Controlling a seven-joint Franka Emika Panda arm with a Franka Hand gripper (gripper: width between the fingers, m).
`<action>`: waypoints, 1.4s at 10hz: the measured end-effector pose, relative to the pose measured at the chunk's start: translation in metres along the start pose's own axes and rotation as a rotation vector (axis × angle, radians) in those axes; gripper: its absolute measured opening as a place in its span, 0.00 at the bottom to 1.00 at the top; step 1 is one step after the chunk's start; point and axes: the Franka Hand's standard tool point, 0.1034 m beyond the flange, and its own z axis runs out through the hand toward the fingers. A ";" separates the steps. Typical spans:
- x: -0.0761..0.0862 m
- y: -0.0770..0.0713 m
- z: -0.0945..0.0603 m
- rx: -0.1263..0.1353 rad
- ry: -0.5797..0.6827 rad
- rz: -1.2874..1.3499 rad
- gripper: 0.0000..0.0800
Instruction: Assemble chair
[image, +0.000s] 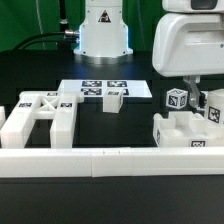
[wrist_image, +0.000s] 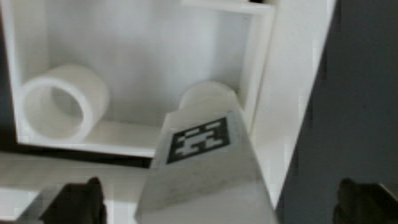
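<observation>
At exterior view's right, beside long white rail (image: 100, 158), small white plastic chair assy (image: 185, 132) is seen; two-finger gripper (wrist_image: 222, 203) is spread wide astride its tagged square post (wrist_image: 201, 140), nothing gripped.

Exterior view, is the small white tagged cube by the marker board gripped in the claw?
No, the small white plastic cube with a marker tag rests at the marker board's front edge, well apart from the claw.

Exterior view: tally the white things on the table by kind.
Chair slabs: 2
Tagged posts: 3
Marker board: 1
Rail: 1
Total: 7
</observation>
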 end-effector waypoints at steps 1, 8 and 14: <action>0.000 0.002 0.000 0.000 -0.002 -0.097 0.81; 0.001 0.005 0.000 0.004 0.001 0.027 0.36; -0.001 0.026 -0.001 -0.026 -0.001 0.723 0.36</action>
